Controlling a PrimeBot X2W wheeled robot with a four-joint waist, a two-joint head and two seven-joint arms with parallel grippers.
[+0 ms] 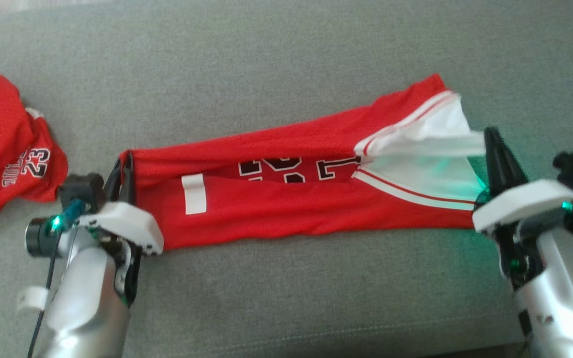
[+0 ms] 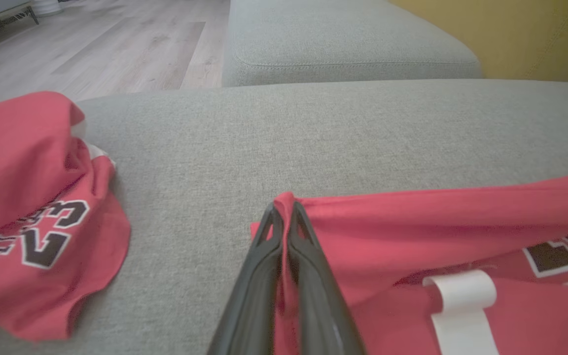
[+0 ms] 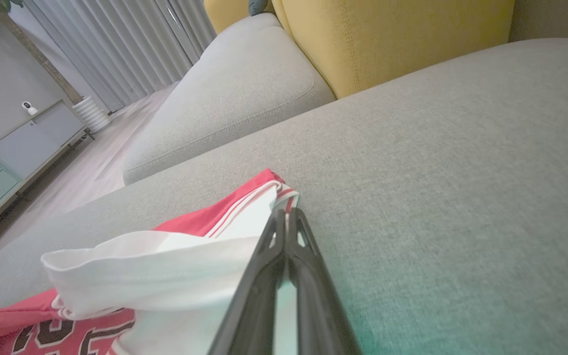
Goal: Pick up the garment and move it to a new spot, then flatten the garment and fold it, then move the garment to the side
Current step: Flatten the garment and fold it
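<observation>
— While the red shirt (image 1: 276,209) lies stretched out long on the grey sofa (image 1: 286,54), what has hold of it?

— Two tools. The left tool (image 1: 125,169) is squeezed shut on the shirt's left end, with a bit of red cloth pinched between its two dark fingers. The right tool (image 1: 491,136) is squeezed shut on the other end, right at the white part with the thin red stripes.

— Is the shirt pulled tight?

— Pretty much. It runs from one tool to the other, and the right end sits a bit farther back on the sofa than the left end. The white part puffs up there. Black and white letters peek out of a gap along the middle.

— What is that white bit near the left end?

— A small white tag (image 1: 194,194) lying on top of the red cloth, near the left tool.

— Is there another shirt?

— Yes, a second red shirt (image 1: 3,144) with the number 23 sits in a heap at the far left of the sofa, apart from the first one.

— And past the sofa?

— A yellow cushion (image 3: 387,34) and a wooden floor (image 2: 91,44).
</observation>
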